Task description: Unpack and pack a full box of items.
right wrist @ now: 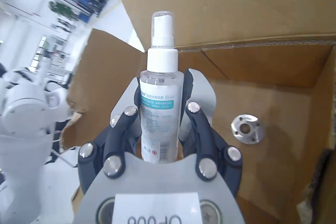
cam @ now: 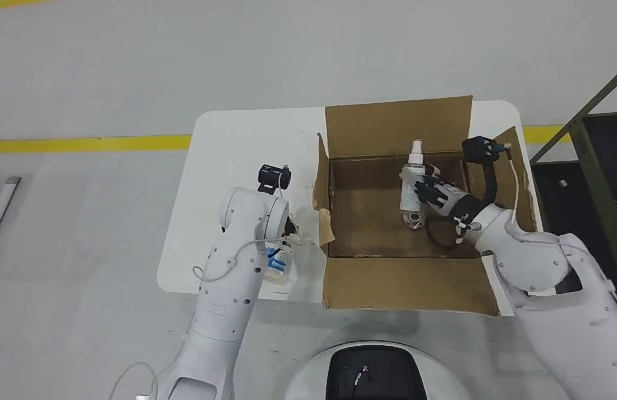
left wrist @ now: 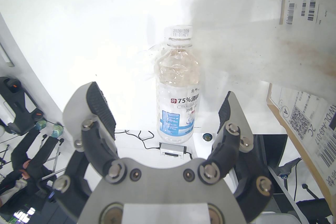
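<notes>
Inside box [cam: 388,285], right claw [right wrist: 161,88] grips spray bottle [right wrist: 160,114] near metal flange [right wrist: 247,128]; outside, left claw [left wrist: 160,89] wide around clear bottle [left wrist: 177,93].

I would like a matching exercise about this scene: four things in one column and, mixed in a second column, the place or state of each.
1. spray bottle
2. capped clear bottle
3. metal flange
4. left pincer

A. open
B. lying on the cardboard box floor
C. clamped in the right pincer
D. on the white table, outside the box

Pairs: 1-C, 2-D, 3-B, 4-A
</notes>
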Available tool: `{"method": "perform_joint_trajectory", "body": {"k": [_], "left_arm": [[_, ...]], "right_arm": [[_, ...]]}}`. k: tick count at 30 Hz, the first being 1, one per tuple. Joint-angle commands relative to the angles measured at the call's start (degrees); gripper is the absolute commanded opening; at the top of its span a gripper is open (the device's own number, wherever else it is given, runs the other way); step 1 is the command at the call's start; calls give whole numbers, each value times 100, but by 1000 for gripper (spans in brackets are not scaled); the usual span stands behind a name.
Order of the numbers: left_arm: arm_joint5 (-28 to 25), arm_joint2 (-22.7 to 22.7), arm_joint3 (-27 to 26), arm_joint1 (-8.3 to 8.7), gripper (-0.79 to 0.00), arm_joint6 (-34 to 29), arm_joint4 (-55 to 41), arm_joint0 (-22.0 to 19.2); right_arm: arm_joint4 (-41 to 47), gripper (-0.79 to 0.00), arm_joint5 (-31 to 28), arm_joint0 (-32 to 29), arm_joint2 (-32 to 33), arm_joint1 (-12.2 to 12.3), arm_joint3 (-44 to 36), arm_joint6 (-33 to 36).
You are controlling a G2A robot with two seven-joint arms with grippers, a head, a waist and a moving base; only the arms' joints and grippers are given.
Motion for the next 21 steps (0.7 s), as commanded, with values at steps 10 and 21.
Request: {"method": "perform_joint_trajectory", "body": {"k": [10,21], "left_arm": [[0,0,0,0,0,0,0,0],[0,0,0,0,0,0,0,0]], "right_arm": [[64,-785,-50,-17,12,-5,-62,-99],[415,-785,-256,-337,1670,148,-1505,-91]]}}
